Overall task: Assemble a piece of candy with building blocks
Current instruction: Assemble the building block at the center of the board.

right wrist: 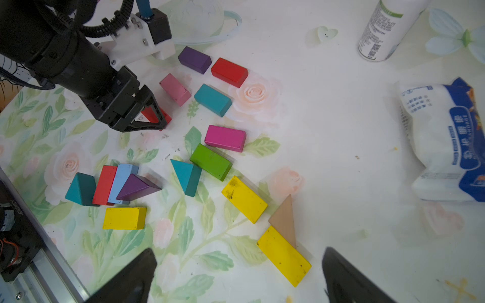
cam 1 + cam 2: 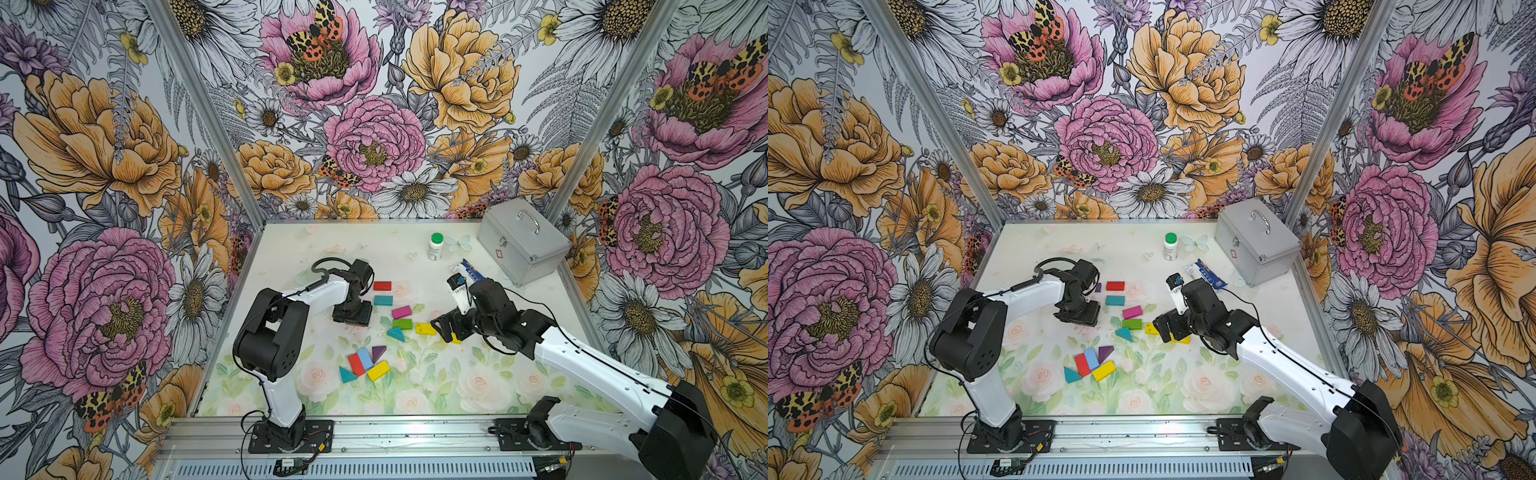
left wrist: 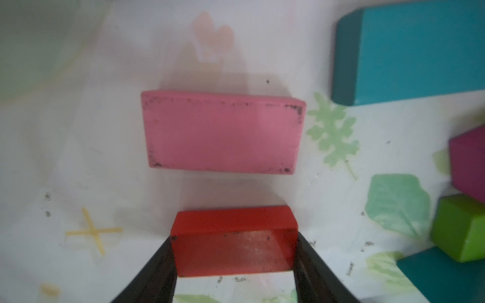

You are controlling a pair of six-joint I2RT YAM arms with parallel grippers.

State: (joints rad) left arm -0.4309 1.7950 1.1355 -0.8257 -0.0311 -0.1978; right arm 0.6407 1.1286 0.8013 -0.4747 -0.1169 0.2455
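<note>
a small red rectangular painted block (image 3: 231,220) is clamped between the jaws of the left gripper (image 3: 233,236), just beside a pink rectangular block (image 3: 223,131) lying flat on the floral table mat (image 2: 478,374). nearer the front edge, a teal triangle (image 2: 347,375), a red rectangle (image 2: 356,364), a light blue rectangle (image 2: 365,358) and a purple triangle (image 2: 378,353) are packed side by side, with a yellow rectangle (image 2: 378,370) just beside them. further right, the right gripper (image 1: 236,275) is seen spread wide and empty, near a yellow rectangular block (image 1: 283,255) that touches a tan triangle (image 1: 284,220).
</note>
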